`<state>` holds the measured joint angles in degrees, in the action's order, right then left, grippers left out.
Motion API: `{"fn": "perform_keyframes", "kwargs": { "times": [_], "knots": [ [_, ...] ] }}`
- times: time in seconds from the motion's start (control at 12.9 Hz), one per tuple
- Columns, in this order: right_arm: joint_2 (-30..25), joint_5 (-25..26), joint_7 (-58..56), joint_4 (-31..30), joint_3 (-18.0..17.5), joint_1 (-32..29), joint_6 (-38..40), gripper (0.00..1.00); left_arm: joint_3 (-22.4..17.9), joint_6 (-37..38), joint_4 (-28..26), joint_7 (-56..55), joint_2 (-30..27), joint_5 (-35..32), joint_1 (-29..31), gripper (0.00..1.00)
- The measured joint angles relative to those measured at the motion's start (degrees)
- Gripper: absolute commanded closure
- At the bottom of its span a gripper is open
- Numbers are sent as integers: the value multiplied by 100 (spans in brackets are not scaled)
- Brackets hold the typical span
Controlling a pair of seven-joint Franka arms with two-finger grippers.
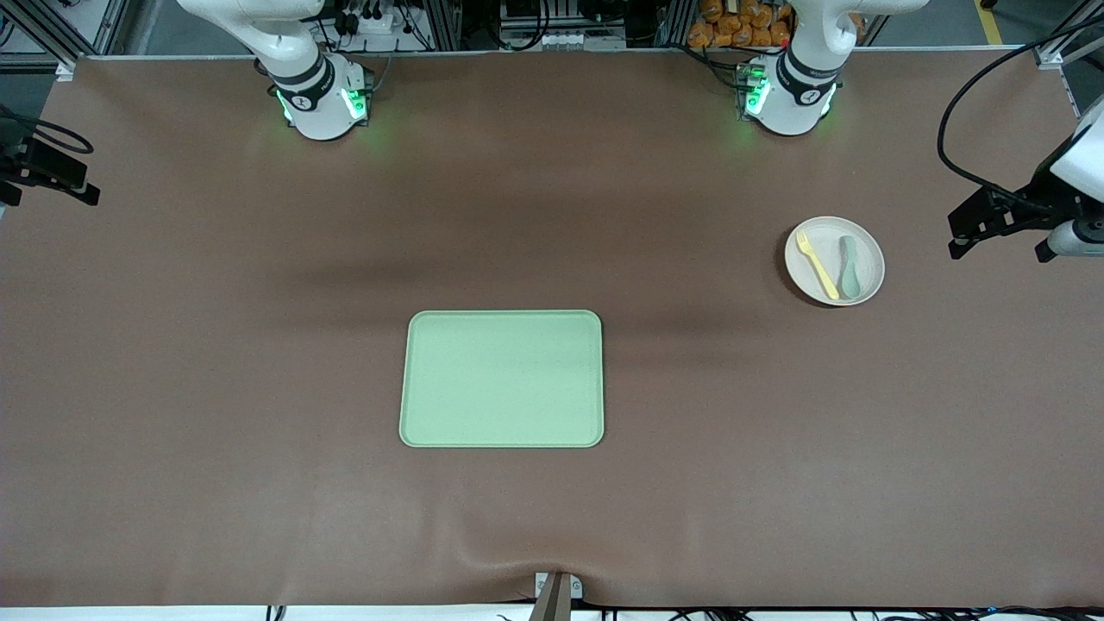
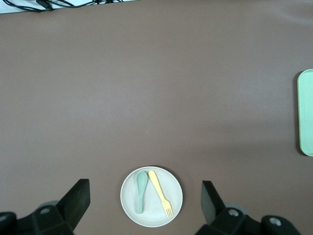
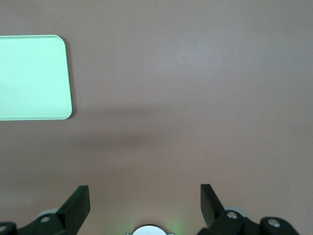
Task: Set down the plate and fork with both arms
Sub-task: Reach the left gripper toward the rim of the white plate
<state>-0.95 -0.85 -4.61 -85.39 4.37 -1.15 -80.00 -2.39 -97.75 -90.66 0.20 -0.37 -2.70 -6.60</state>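
A round cream plate (image 1: 834, 260) sits on the brown table (image 1: 259, 388) in the right part of the front view, a little above mid-height, toward the left arm's end. On it lie a pale-yellow plastic fork (image 1: 816, 265) and a grey-green spoon (image 1: 849, 267), side by side and apart, both running roughly top to bottom in that view, the fork's tines at its upper end. A rectangular light-green tray (image 1: 502, 379) with rounded corners lies flat just below the centre of the front view, nearer to the front camera than the plate and well apart from it.

The left gripper (image 2: 145, 203) hangs high over the plate; in the left wrist view its two black fingers (image 2: 78, 196) stand wide apart at the lower edge of the frame, with the plate, fork and spoon showing between them far below, and nothing held. A strip of the tray shows at that frame's right edge.

The right gripper (image 3: 145, 203) waits high over bare table, fingers spread wide and holding nothing; the tray's corner fills the upper left of the right wrist view, and the arm's green-lit base (image 3: 151, 230) peeks in at the bottom centre
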Motion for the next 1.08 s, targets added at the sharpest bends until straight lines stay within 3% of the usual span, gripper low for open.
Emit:
{"fn": "perform_keyframes", "kwargs": {
  "times": [0.54, 1.08],
  "knots": [
    [0, 0, 0, 0, 2, 0, 1, 0, 184, 26, -62, 23, 53, 76, 341, 0],
    [0, 1, 0, 11, 13, 0, 3, 0, 311, 29, -100, 198, 731, 231, 676, 0]
  ]
}}
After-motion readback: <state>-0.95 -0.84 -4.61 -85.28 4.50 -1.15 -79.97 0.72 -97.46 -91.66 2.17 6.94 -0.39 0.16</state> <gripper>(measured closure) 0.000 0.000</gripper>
